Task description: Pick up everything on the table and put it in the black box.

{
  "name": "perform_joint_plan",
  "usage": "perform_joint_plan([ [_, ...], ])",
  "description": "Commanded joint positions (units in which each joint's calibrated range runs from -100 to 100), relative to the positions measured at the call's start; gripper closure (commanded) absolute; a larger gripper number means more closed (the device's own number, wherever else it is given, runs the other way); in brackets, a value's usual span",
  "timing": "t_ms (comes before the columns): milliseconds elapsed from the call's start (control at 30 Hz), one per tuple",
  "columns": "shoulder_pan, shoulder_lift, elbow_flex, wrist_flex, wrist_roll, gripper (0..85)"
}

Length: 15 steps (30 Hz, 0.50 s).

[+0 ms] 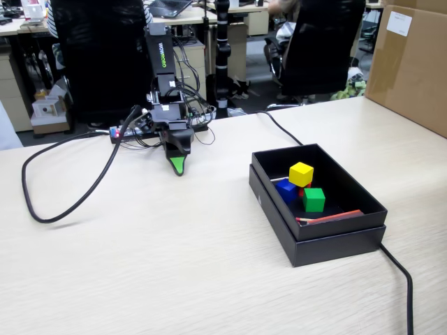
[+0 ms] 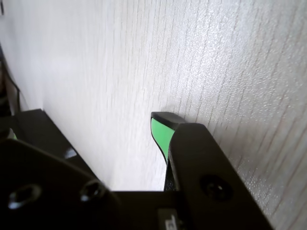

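Note:
In the fixed view the black box (image 1: pixel 318 241) sits on the table (image 1: pixel 174 265) at the right. Inside it lie a yellow cube (image 1: pixel 301 173), a blue cube (image 1: pixel 286 190) and a green cube (image 1: pixel 313 199). A sliver of the red cube (image 1: pixel 302 190) shows under the yellow one. My gripper (image 1: pixel 179 166) points down at the tabletop far to the left of the box and holds nothing. In the wrist view the gripper (image 2: pixel 86 132) shows one green-padded finger (image 2: pixel 160 134) with bare table beside it; the other jaw is a dark blur at the left.
A thin red stick (image 1: pixel 328 218) lies in the box's front. A black cable (image 1: pixel 63 202) loops over the left of the table. Another cable (image 1: pixel 398 272) runs off behind the box. A brown cardboard box (image 1: pixel 412 63) stands at the far right.

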Motion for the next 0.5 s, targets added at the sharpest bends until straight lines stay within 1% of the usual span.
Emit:
perform_joint_plan([
  [0, -0.8, 0.0, -2.0, -1.3, -0.7, 31.1],
  [200, -1.1, 0.0, -1.8, -1.3, -0.7, 36.0],
  [467, -1.1, 0.0, -1.8, -1.3, -0.7, 36.2],
])
